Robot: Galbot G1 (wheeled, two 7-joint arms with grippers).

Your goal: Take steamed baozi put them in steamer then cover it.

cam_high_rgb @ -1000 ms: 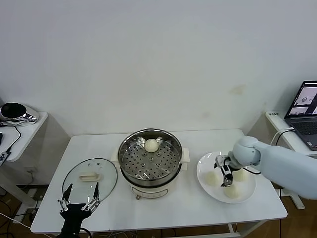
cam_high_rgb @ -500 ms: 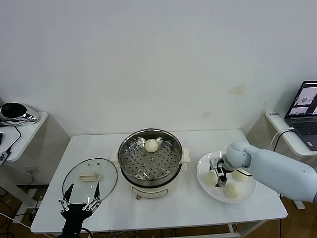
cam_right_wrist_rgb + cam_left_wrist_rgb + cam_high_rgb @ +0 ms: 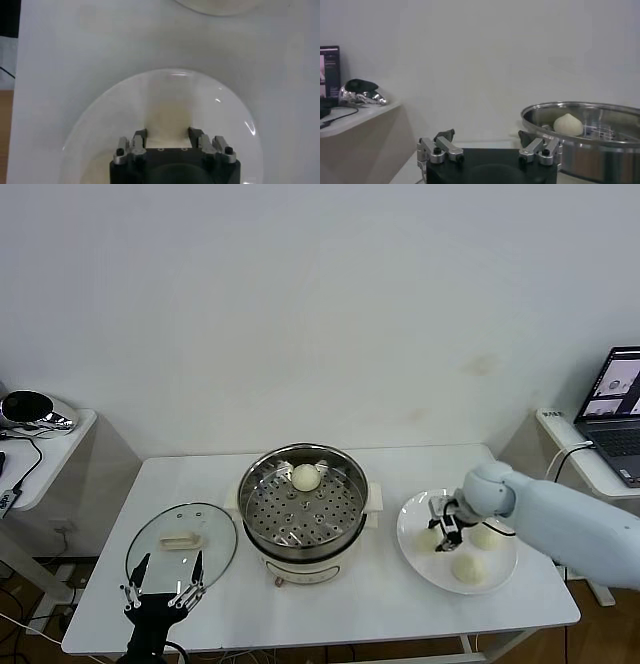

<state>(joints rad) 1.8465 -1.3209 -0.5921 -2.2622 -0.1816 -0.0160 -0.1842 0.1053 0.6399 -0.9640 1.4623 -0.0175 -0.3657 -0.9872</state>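
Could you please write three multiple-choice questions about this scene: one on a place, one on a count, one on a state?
1. Where does the cover lie?
A. on the steamer
B. on the table, on the steamer's left
C. on the plate

2. How many baozi are inside the steamer?
A. one
B. two
C. none

3. What is the right gripper doing?
A. hanging open above the steamer
B. resting on the cover
C. closed on a baozi at the plate

Answers:
1 B, the glass lid lies flat beside the pot.
2 A, one bun sits on the perforated tray.
3 C, its fingers clasp a bun over the plate.
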